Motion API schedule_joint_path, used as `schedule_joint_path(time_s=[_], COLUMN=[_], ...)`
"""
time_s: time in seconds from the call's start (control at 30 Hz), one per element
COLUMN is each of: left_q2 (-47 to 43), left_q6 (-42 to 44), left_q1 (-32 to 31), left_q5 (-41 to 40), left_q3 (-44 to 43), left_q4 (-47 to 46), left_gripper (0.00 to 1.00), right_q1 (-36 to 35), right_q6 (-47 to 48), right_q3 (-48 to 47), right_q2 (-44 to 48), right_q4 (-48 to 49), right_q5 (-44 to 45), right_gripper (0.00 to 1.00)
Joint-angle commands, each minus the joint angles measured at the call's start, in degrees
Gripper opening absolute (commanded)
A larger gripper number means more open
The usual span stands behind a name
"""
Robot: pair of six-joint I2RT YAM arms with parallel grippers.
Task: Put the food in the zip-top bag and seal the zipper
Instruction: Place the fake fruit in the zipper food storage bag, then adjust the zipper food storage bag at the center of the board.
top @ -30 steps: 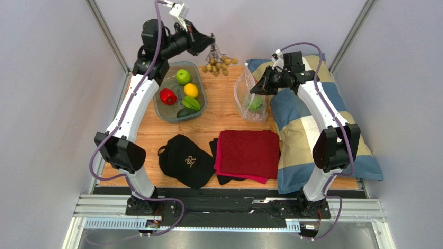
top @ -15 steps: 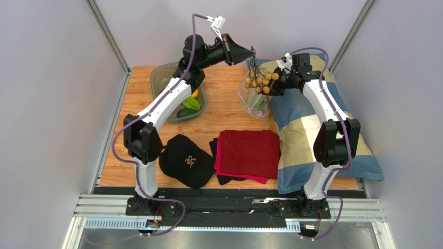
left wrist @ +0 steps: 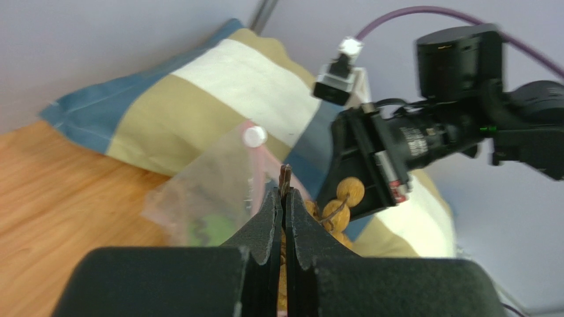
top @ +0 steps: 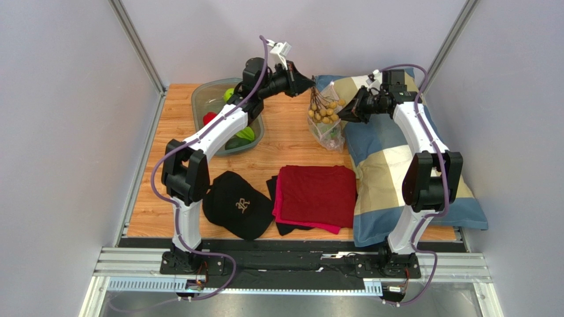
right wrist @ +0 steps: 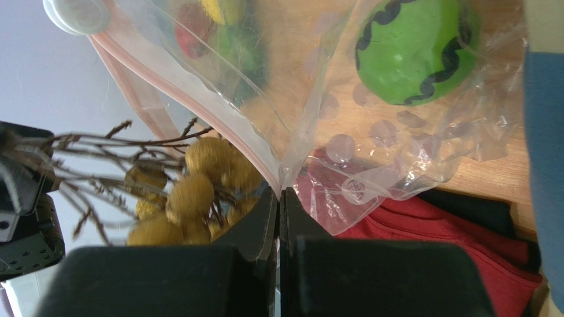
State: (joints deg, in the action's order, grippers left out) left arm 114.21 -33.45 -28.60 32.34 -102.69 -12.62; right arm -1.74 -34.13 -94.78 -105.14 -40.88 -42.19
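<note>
Soft, even light falls from overhead on the wooden table, leaving only faint shadows beside the black cap and the folded cloths; the grey walls are evenly lit. From the left wrist, the left gripper is a dark, soft-edged mass close to the lens, and the right arm beyond it is blurred (the striped pillow is little sharper). From the right wrist, the bag carries a pale sheen along its creases, the grape bunch is smeared, the green fruit inside crisp, the right gripper black and unfocused.
</note>
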Motion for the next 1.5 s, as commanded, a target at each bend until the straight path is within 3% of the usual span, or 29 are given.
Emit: schedule_joint_path(time_s=[0.0, 0.2, 0.6, 0.63, 0.67, 0.77, 0.83, 0.9, 1.1, 1.47], left_q2=[-2.86, -4.35, -5.76, -4.89, -4.44, -3.47, -5.48, -7.33, -11.46, -8.13], left_q6=[13.49, 27.55, 45.75, 45.5, 43.67, 41.2, 37.7, 34.26, 24.67, 12.89], left_q1=[0.39, -1.98, -11.56, -11.91, -11.83, -11.05, -9.9, -7.19, -1.38, -1.02], left_q5=[-8.34, -15.19, -14.76, -15.54, -15.55, -16.17, -15.73, -14.85, -13.18, -3.34], left_q3=[-1.1, -1.46, -2.85, -5.04, -6.45, -11.82, -11.13, -9.46, -2.17, 1.18], left_q4=[5.15, 7.61, 15.51, 18.92, 20.78, 28.34, 29.41, 29.41, 35.99, 30.47], left_gripper=[0.0, 0.0, 0.02, 0.11, 0.32, 0.59, 0.73, 0.75, 0.7, 0.66], right_q1=[0.94, 1.21, 0.68, 0.6, 0.6, 0.6, 0.6, 0.68, 0.6, 0.68], right_q6=[-0.32, 0.2, -3.31, -3.49, -3.57, -2.7, -1.38, -0.68, -0.32, -0.06], right_q3=[-0.4, -1.9, -5.76, -5.94, -6.11, -7.08, -7.52, -7.87, -8.14, -6.03], right_q2=[1.7, 1.52, 0.46, 0.55, 0.73, 1.43, 1.61, 1.87, 1.87, 2.84], right_q4=[0.98, 0.02, 2.56, 2.82, 2.74, 2.04, 0.9, 0.37, 0.1, -0.25], right_q5=[-1.75, -2.71, -6.4, -6.76, -7.11, -8.08, -8.6, -9.13, -9.83, -10.28], right_gripper=[0.0, 0.0, 0.0, 0.0, 0.0, 0.0, 0.0, 0.0, 0.0, 0.0])
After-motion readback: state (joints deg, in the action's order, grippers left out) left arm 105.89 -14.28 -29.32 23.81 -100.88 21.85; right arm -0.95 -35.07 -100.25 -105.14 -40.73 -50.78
